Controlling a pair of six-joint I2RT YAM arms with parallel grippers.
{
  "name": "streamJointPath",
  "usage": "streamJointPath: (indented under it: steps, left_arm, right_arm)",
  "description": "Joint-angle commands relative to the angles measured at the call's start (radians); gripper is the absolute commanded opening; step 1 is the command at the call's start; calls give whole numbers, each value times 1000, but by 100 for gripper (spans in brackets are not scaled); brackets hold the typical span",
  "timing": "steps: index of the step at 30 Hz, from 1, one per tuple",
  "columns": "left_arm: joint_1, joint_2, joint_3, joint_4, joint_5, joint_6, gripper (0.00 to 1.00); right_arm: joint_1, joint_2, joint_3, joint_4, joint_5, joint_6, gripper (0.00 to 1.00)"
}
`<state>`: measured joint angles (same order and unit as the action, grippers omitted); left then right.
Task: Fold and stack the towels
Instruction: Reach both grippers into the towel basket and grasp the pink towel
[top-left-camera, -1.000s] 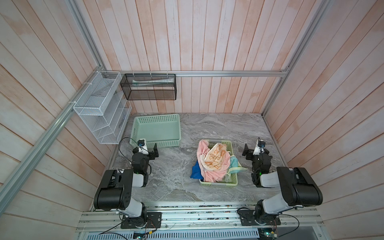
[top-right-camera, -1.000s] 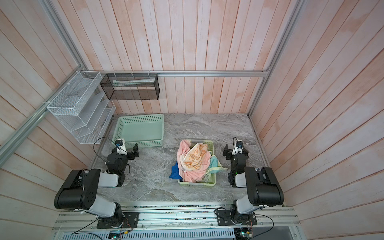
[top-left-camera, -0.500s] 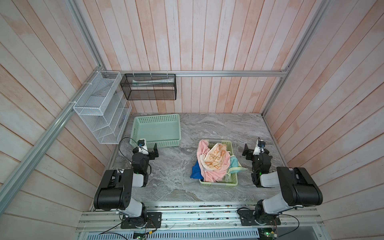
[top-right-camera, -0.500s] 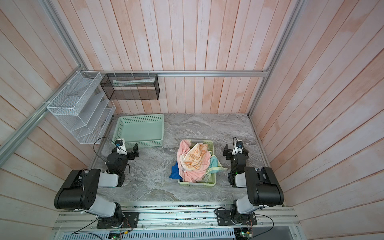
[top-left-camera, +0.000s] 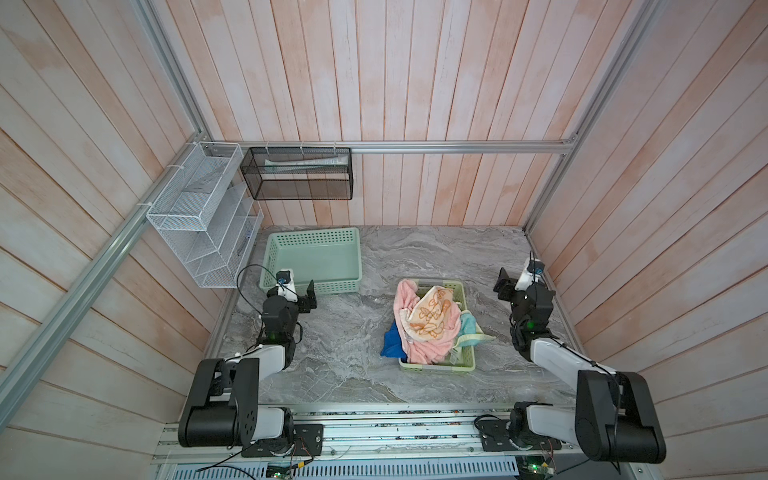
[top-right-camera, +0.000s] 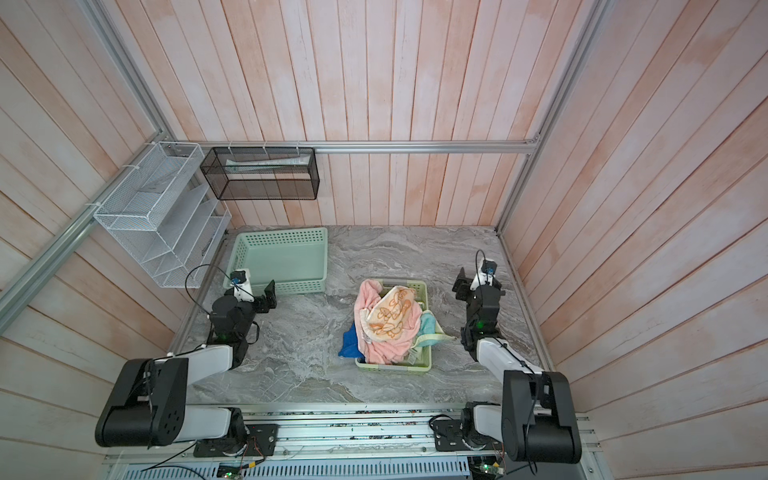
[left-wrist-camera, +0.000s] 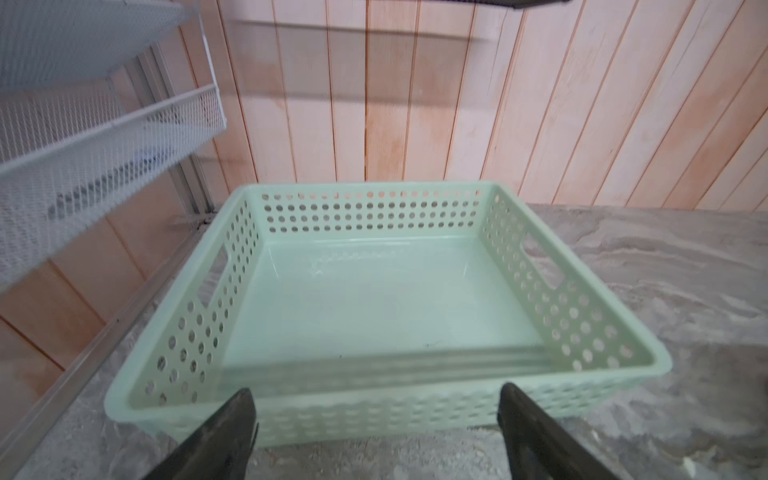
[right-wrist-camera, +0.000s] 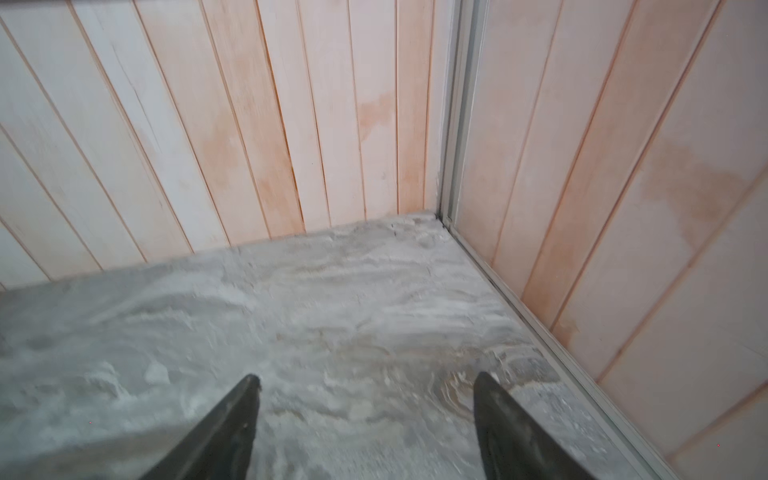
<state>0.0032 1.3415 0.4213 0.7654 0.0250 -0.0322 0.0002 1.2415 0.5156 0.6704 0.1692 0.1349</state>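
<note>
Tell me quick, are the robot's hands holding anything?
Left gripper: jaws open, holding nothing, facing the green basket.
Right gripper: jaws open, holding nothing, over the table.

No legible txt, brands or nos. anywhere. Pale packet (top-left-camera: 305, 161) in black mesh basket (top-left-camera: 297, 195) has faint print, too small to read. Small tag (top-right-camera: 411, 355) among towels (top-right-camera: 388, 328): illegible.

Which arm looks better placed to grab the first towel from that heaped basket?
Probably right. The right hand, open, sits close beside the lime basket of towels; the left hand, also open, faces the empty mint basket, farther away.
</note>
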Motion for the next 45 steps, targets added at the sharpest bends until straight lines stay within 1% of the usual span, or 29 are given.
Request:
streamJointPath:
  steps: [1, 3, 4, 6, 8, 10, 11, 13, 14, 15, 16, 18, 19, 21, 23, 25, 27, 30, 31, 32, 34, 35, 38, 42, 45]
  left_arm:
    - [-8, -102, 106, -271, 7, -107, 91]
    - [-35, -143, 141, -358, 32, -183, 89]
    - [-65, -161, 158, -404, 36, -233, 88]
    - [-150, -171, 189, -457, 41, -312, 85]
    - [-288, -143, 246, -494, 47, -358, 83]
    - [-422, -85, 312, -516, 58, -377, 82]
    - [-491, -49, 353, -535, 49, -394, 82]
    - [-587, 27, 421, -571, 45, -428, 82]
    - [-621, 67, 454, -590, 58, -447, 83]
    - [-641, 97, 472, -595, 70, -461, 83]
    - [-661, 124, 483, -588, 85, -473, 83]
    - [-682, 164, 483, -557, 104, -476, 83]
    - [-687, 178, 483, -550, 111, -479, 82]
    - [-688, 185, 482, -547, 122, -476, 83]
    - [-689, 179, 475, -535, 124, -467, 83]
    - [-688, 181, 474, -533, 113, -460, 83]
    - [-688, 192, 473, -534, 105, -462, 83]
    - [-688, 216, 473, -525, 102, -491, 83]
    - [-688, 225, 470, -513, 109, -502, 83]
    - [-688, 234, 468, -504, 115, -513, 83]
    - [-689, 247, 470, -506, 122, -531, 82]
    - [-689, 252, 471, -508, 129, -535, 82]
    - [-688, 264, 471, -515, 134, -547, 82]
    - [-688, 305, 511, -562, 143, -546, 80]
    - [-689, 346, 557, -595, 169, -560, 77]
  right_arm:
    - [60, -42, 114, -468, 73, 104, 78]
    - [153, -62, 165, -602, 120, 106, 78]
    - [214, -75, 190, -680, 142, 130, 78]
    - [332, -96, 233, -808, 118, 198, 78]
    - [475, -113, 249, -892, 75, 282, 77]
    - [597, -117, 227, -898, 41, 374, 77]
    - [652, -111, 198, -867, 3, 431, 77]
    - [693, -85, 138, -746, -121, 486, 77]
    - [694, -58, 111, -685, -173, 512, 77]
    - [692, -34, 94, -648, -187, 521, 77]
    - [683, -1, 92, -628, -188, 498, 75]
    - [647, 70, 121, -642, -160, 424, 67]
    - [612, 110, 143, -653, -148, 384, 60]
    - [530, 196, 195, -657, -151, 299, 51]
    - [442, 290, 281, -665, -177, 216, 44]
    - [381, 383, 383, -665, -203, 143, 40]
    - [331, 492, 490, -668, -202, 83, 36]
    - [270, 672, 692, -727, -189, -17, 33]
    - [256, 726, 767, -763, -167, -38, 33]
    - [242, 769, 849, -815, -160, -58, 36]
    - [232, 809, 974, -916, -158, -74, 45]
    - [234, 808, 1032, -955, -156, -93, 52]
    - [236, 772, 1115, -1022, -155, -116, 60]
    - [236, 711, 1166, -1105, -136, -95, 63]
    - [236, 658, 1147, -1175, -161, -78, 63]
